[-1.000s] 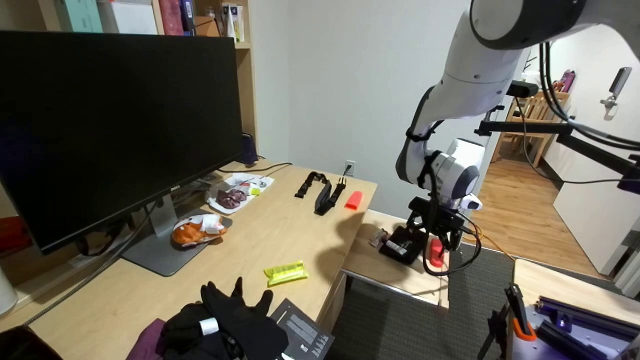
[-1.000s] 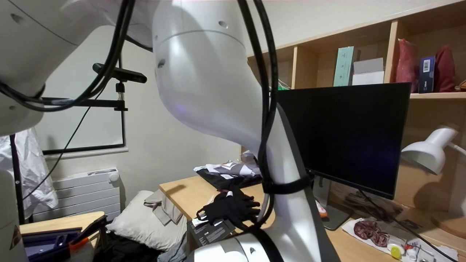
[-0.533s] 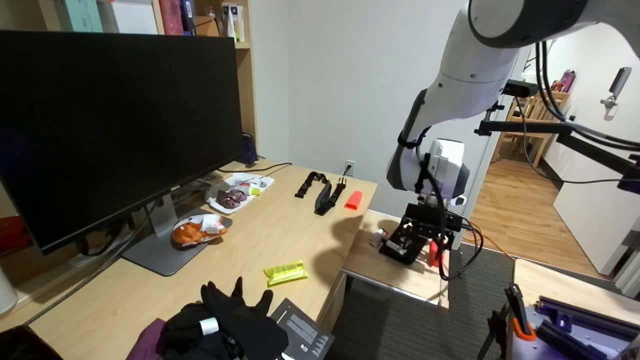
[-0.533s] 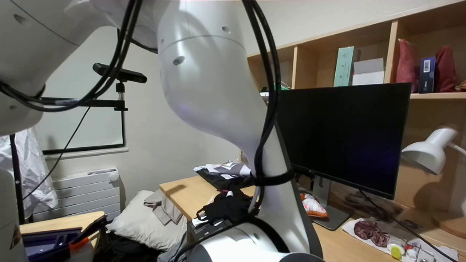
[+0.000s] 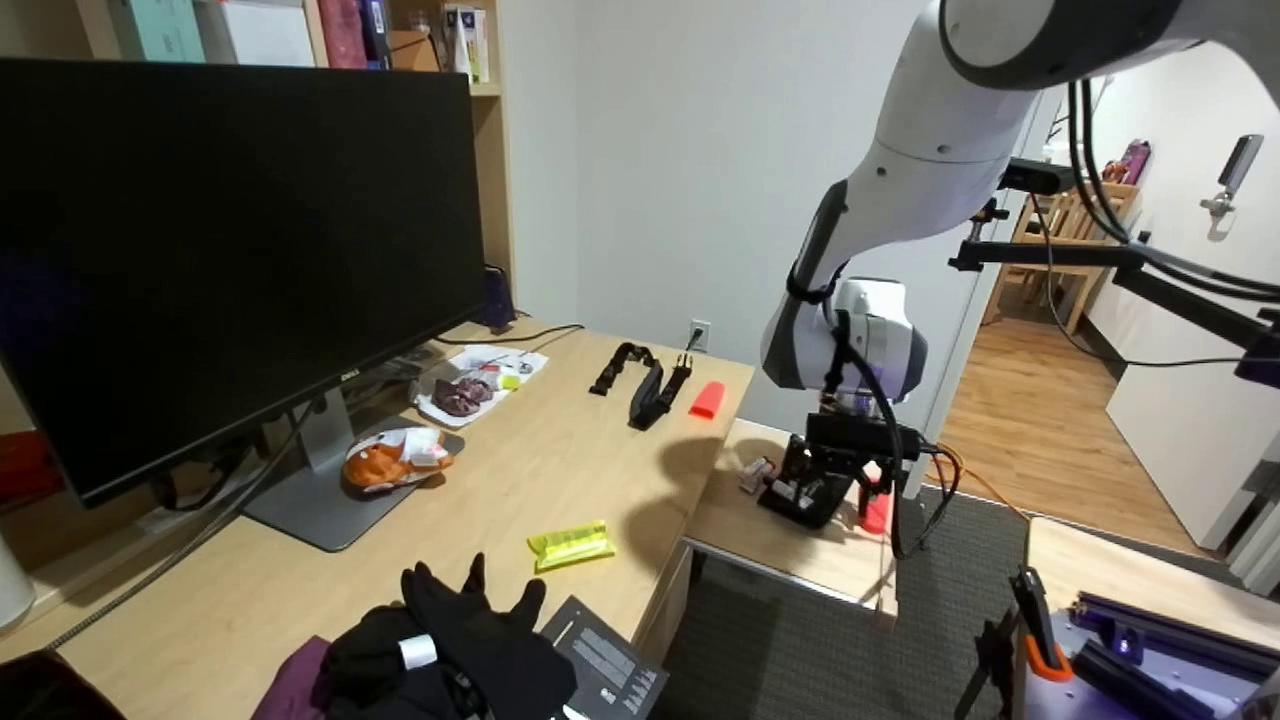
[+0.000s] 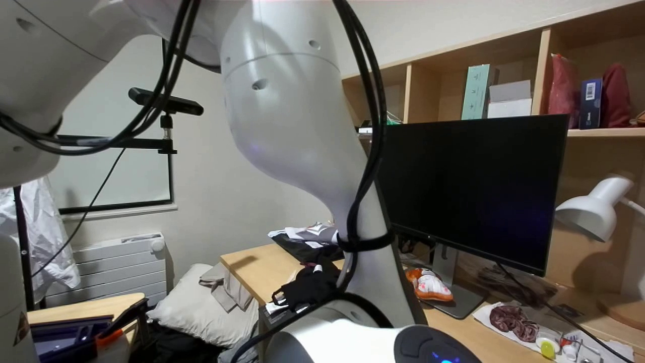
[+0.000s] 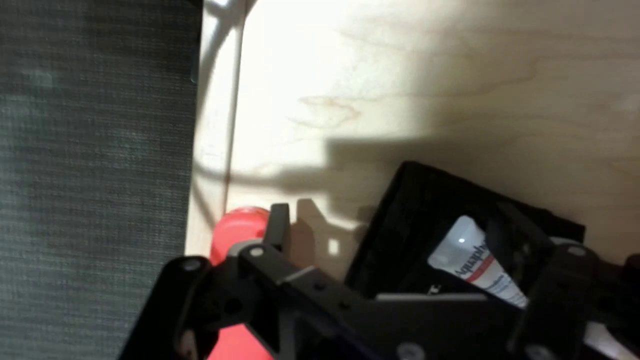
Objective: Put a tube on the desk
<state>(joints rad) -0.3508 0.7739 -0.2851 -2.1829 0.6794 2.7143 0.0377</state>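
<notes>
Since half a second ago, the arm (image 5: 925, 190) is swinging closer to the desk (image 5: 540, 450)!

The claw (image 7: 394, 225) is hanging wide, its fingers (image 7: 279, 227) standing well apart and holding nothing, while a white tube (image 7: 470, 255) with a red stripe is lying slanted on a flat black object (image 7: 430, 200) below. In the wrist view, one finger is partly covering the tube (whether they are touching, I'm not managing to tell), and the claw's opposite side is partly hiding a red object (image 7: 240, 230). All of it is resting on a lower wooden top (image 7: 310, 100) just beside the desk, so the tube is sitting off the desk itself. Up on the desk, a yellow packet (image 5: 572, 546), a black strap (image 5: 648, 406) and black gloves (image 5: 485, 630) are lying.
</notes>
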